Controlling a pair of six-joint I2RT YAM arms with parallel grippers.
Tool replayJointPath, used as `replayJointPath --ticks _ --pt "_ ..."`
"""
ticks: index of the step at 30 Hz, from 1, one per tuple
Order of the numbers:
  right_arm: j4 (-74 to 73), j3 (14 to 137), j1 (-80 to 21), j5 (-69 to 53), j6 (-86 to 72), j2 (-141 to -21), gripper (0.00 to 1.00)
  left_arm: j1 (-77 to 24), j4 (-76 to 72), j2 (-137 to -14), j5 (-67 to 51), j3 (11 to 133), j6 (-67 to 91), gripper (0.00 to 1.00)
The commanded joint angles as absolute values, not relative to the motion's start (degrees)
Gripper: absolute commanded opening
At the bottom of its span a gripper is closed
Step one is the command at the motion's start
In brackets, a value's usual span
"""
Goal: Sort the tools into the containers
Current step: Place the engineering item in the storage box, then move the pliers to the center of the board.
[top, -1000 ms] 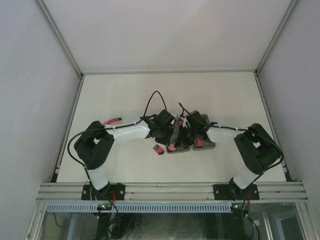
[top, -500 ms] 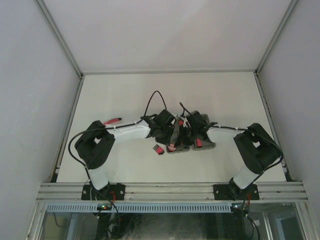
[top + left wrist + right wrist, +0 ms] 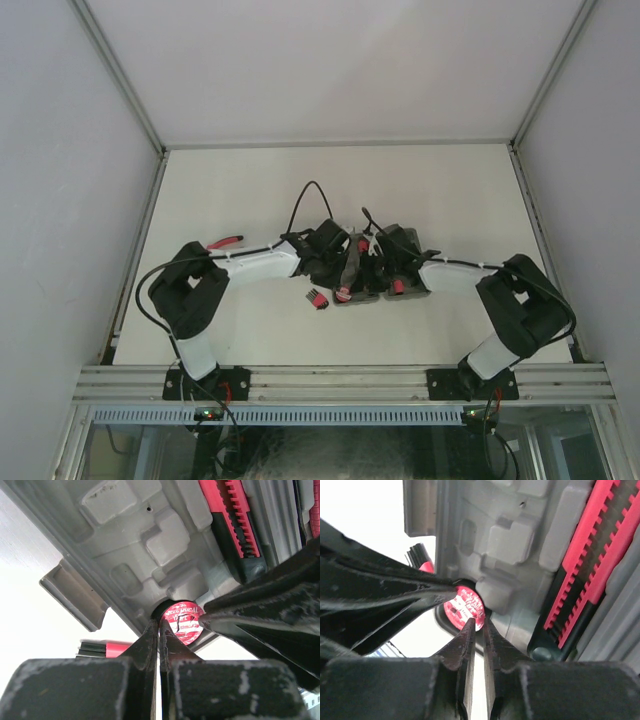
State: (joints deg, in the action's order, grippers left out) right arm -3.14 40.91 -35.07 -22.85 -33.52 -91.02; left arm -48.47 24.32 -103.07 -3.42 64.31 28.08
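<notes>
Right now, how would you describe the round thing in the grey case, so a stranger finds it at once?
Find the grey case open in the middle of the table. At its near left corner, a round recess holds a black ring with a red printed label. It is the only round piece; the red-black tools beside it are long.

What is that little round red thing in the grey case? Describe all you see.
A small roll: a black ring around a red printed label, seemingly electrical tape. It sits in a round pocket at the edge of the grey plastic case, label facing out. The shut left claw has its tips at the rim; the right claw points at it from the other side, partly hiding it.
</notes>
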Motion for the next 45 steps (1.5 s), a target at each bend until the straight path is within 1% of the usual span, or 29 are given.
replayJointPath --ticks 1,5,6,10,15,18,24,29,32,35,38,42,45 --pt "-0.9 40.6 -34.4 -24.3 -32.7 -85.7 0.13 -48.6 29.6 -107.5 3.3 61.1 27.7 0.0" --pt "-1.6 40.5 -33.1 -25.0 -32.4 -83.0 0.19 -48.6 30.4 -105.8 4.1 62.1 27.6 0.0" --pt "-1.7 40.6 -32.9 -25.0 -32.2 -82.4 0.2 -48.6 30.4 -105.3 4.1 62.2 27.6 0.02" --pt "-2.8 40.5 -32.4 -23.4 -31.8 -80.3 0.2 -48.6 30.0 -103.1 3.8 63.1 27.5 0.12" --pt "-4.9 40.5 -31.7 -19.4 -32.2 -78.9 0.21 -48.6 28.0 -99.9 3.8 64.3 27.2 0.28" --pt "-5.6 40.4 -31.3 -17.9 -32.5 -77.8 0.23 -48.5 26.6 -98.3 3.4 65.0 27.3 0.32" --pt "-5.9 40.3 -31.0 -16.8 -32.1 -75.6 0.24 -48.4 23.6 -94.6 2.8 66.1 27.1 0.37" --pt "-6.3 40.4 -30.6 -16.1 -31.9 -74.8 0.25 -47.2 21.8 -91.2 2.4 65.8 27.1 0.37" --pt "-6.5 40.3 -30.5 -15.5 -31.5 -74.4 0.26 -44.7 21.1 -88.6 2.0 64.5 27.5 0.37" --pt "-6.6 40.3 -30.4 -14.5 -31.3 -74.0 0.3 -41.5 21.1 -85.9 3.1 63.1 27.8 0.37" --pt "-7.0 39.9 -30.3 -12.2 -31.2 -73.1 0.34 -38.0 21.9 -82.6 6.5 61.5 28.6 0.37" --pt "-8.3 39.8 -29.9 -8.9 -30.3 -71.5 0.39 -33.5 23.8 -79.2 11.1 60.2 29.3 0.41" --pt "-9.0 39.5 -29.2 -6.3 -29.4 -69.1 0.41 -30.8 24.6 -76.8 14.6 59.0 29.5 0.43"
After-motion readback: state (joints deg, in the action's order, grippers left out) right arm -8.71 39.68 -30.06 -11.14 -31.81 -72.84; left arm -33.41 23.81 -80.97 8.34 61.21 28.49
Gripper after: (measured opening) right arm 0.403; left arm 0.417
